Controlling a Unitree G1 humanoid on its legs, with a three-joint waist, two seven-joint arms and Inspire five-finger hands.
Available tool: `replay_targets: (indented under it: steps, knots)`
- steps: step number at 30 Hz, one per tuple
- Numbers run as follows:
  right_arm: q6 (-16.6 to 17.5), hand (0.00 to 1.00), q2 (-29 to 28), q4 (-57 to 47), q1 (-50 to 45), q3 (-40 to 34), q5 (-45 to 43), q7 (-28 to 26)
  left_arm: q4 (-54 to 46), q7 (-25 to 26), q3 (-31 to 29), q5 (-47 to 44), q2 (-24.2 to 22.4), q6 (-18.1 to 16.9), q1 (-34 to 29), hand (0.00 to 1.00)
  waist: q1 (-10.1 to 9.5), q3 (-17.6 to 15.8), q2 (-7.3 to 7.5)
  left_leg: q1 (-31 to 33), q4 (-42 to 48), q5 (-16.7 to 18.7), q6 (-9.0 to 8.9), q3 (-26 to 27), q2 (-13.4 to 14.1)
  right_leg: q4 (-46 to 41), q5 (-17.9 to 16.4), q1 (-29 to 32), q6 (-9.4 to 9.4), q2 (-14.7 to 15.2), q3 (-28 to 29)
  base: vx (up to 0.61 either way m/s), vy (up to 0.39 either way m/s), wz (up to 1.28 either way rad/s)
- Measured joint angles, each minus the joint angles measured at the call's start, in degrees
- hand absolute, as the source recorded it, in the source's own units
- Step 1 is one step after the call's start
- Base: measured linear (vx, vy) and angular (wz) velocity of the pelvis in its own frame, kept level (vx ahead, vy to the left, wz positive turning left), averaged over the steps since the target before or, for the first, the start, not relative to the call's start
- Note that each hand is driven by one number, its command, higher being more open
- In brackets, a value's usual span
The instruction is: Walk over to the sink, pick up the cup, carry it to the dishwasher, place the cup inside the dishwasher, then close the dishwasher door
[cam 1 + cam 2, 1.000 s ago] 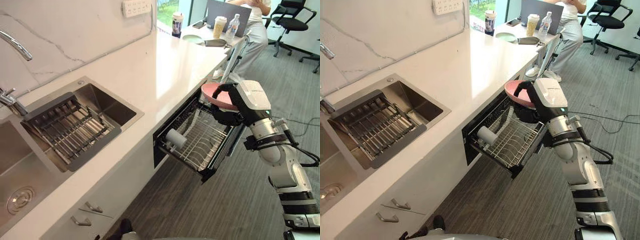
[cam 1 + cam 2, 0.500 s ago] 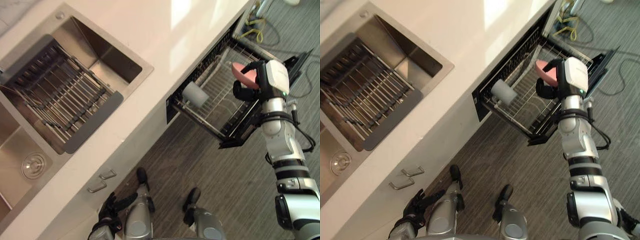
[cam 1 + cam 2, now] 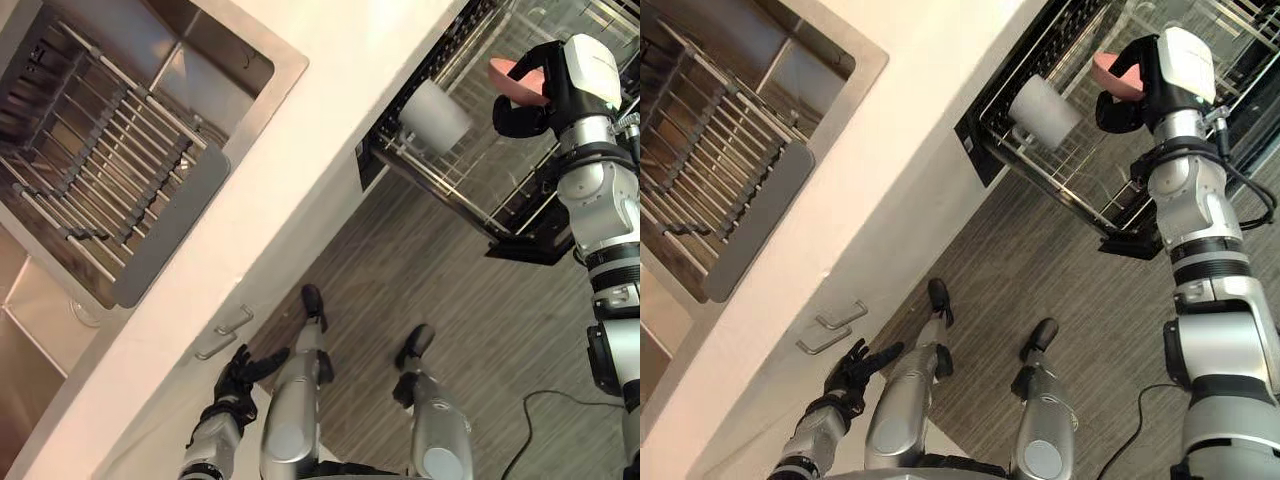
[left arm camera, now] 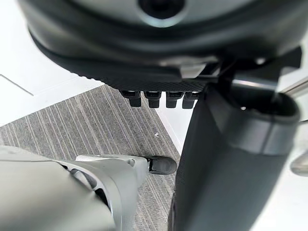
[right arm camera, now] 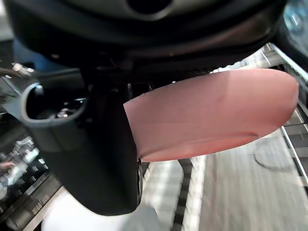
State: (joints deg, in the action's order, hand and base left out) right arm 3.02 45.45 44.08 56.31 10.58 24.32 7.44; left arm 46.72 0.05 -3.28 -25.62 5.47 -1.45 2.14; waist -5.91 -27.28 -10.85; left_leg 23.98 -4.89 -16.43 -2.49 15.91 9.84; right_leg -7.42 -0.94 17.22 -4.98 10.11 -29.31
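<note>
My right hand [image 3: 545, 95] is shut on a pink bowl [image 3: 513, 80], holding it above the pulled-out wire rack [image 3: 470, 180] of the open dishwasher. In the right wrist view the pink bowl [image 5: 216, 110] sits between the thumb and the curled fingers. A pale grey cup [image 3: 433, 115] lies on its side at the rack's near corner, left of my right hand. My left hand [image 3: 237, 378] hangs low beside the cabinet front, fingers straight and spread, holding nothing.
The steel sink [image 3: 215, 75] with a slatted drying rack [image 3: 90, 170] is set in the white counter [image 3: 330, 120] at the left. Two drawer handles [image 3: 222, 335] stick out of the cabinet front. The dishwasher's dark door [image 3: 530, 245] hangs open over the wood-look floor.
The camera has tilted down, so the whole scene has shifted and more of my legs now shows. My right hand keeps the pink bowl over the rack; the grey cup has not moved.
</note>
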Motion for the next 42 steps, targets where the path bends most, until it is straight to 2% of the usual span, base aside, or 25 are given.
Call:
replay_targets:
  steps: [7, 11, 14, 18, 20, 23, 25, 27, 28, 32, 33, 39, 42]
  knots:
    - [-0.6, 1.0, 0.2, 1.6, 0.0, 1.6, -0.1, -3.3, -0.5, -0.3, 0.4, -1.4, 0.0, -0.3, 0.5, 1.0, -0.13, -0.1, -0.16, -0.2, 0.0, -0.1, 0.03, -2.6, -0.7, -1.2, -0.2, 0.0, -0.21, 1.0, 0.0, 0.01, 0.049, 0.03]
    - [0.2, 1.0, 0.4, 1.6, -0.4, 1.4, -0.6, -6.6, -1.3, -0.7, 0.4, -1.4, 0.0, -0.4, 0.5, 1.0, 0.07, -0.1, -0.16, -0.9, 0.0, -0.1, -0.04, -4.4, -1.1, -2.7, -0.8, -0.5, -0.61, 1.8, -0.5, -0.02, 0.051, 0.1]
    - [1.5, 1.0, 0.4, 1.3, -1.8, 0.6, -2.0, -6.1, -1.6, -1.0, 0.4, -1.2, 0.0, -0.7, 0.5, 1.0, 0.26, -0.1, -0.16, -2.3, 0.0, -0.2, -0.15, -5.7, -1.4, -3.9, -1.5, -2.2, -0.86, 2.2, -1.6, -0.03, 0.036, 0.19]
    - [2.1, 1.0, 0.2, -3.3, -6.3, -5.4, -6.8, -3.0, -1.3, -1.4, -0.1, 1.7, 0.0, -1.0, 0.5, 1.0, 0.34, 0.2, 0.06, -4.0, -0.1, -0.2, -0.18, -7.3, -1.8, -5.8, -2.7, -4.4, -1.25, 3.0, -3.0, -0.05, 0.033, 0.21]
    - [2.0, 1.0, -0.2, -4.2, -7.9, -8.4, -8.8, -2.1, -0.7, -1.4, -1.2, 3.2, 0.1, -0.9, 0.2, 1.0, 0.43, 0.7, 0.79, -4.4, -0.2, -0.1, -0.18, -7.4, -1.8, -6.0, -2.6, -4.9, -1.32, 3.1, -3.2, -0.04, 0.015, 0.07]
    - [1.3, 1.0, -0.9, -4.2, -12.4, -12.4, -14.3, -0.3, 0.6, -1.0, -3.2, 5.5, 0.5, -0.8, -0.9, 1.0, 1.46, 2.0, 3.26, -6.3, -0.2, -0.1, -0.24, -7.5, -2.0, -4.8, -2.4, -7.7, -1.68, 3.2, -4.1, -0.01, -0.008, 0.12]
    - [1.0, 1.0, -1.8, -4.2, -16.3, -16.0, -21.8, 1.8, 1.8, -0.5, -3.2, 6.6, 0.8, -0.7, -2.7, 1.0, 2.53, 4.4, 5.51, -7.6, -0.2, 0.1, -0.54, -7.4, -2.2, -2.8, -1.6, -9.8, -2.18, 3.1, -4.4, 0.01, -0.007, 0.04]
    - [1.0, 1.0, -2.6, -4.3, -18.9, -20.9, -27.1, 3.5, 3.0, -0.4, -3.2, 7.3, 0.7, -0.6, -3.4, 1.0, 3.35, 5.5, 6.63, -8.9, -0.2, 0.3, -0.74, -7.2, -2.4, -1.1, -0.9, -11.8, -2.51, 3.0, -4.4, 0.0, 0.0, 0.0]
    - [0.9, 1.0, -3.4, -4.4, -21.1, -24.7, -30.2, 5.0, 3.8, -0.3, -3.2, 7.6, 0.6, -0.6, -4.1, 1.0, 3.78, 7.3, 7.13, -9.2, -0.3, 0.4, -0.88, -7.1, -2.6, -0.3, -0.5, -12.4, -2.64, 2.9, -4.4, 0.0, 0.0, 0.0]
    - [-0.2, 1.0, -5.6, -4.7, -27.9, -34.4, -37.3, 8.4, 5.4, 0.0, -5.4, 7.6, 0.0, -0.6, -6.3, 1.0, 4.8, 10.9, 8.06, -11.4, -0.5, 1.0, -1.67, -5.7, -2.7, 1.6, 0.2, -14.5, -2.86, 2.7, -3.7, -0.02, 0.008, -0.12]
    - [-0.8, 0.0, -6.4, -4.9, -30.3, -36.2, -38.2, 8.9, 5.9, 0.3, -5.4, 7.6, 0.1, -1.0, -7.1, 1.0, 5.47, 12.0, 8.07, -11.7, -0.5, 1.1, -1.79, -5.6, -2.6, 1.8, 0.3, -14.7, -2.89, 2.6, -3.4, -0.03, 0.004, -0.14]
    - [-4.7, 0.0, -12.2, -5.0, -38.8, -40.1, -38.9, 9.3, 7.4, 1.0, -5.4, 7.6, -0.1, -1.5, -8.5, 1.0, 7.66, 12.9, 7.74, -12.5, -0.5, 1.8, -2.7, -4.2, -1.1, 2.5, 0.9, -14.1, -2.64, 1.2, -1.6, -0.07, -0.007, -0.21]
    - [-5.3, 0.0, -16.1, -6.2, -41.3, -40.1, -38.9, 9.5, 7.4, 1.3, -5.4, 7.6, -0.3, -1.6, -8.3, 1.0, 8.17, 13.2, 7.13, -10.6, -0.4, 2.0, -2.91, -3.5, -0.5, 2.4, 1.0, -11.7, -2.31, 0.6, -0.6, -0.06, -0.011, -0.16]
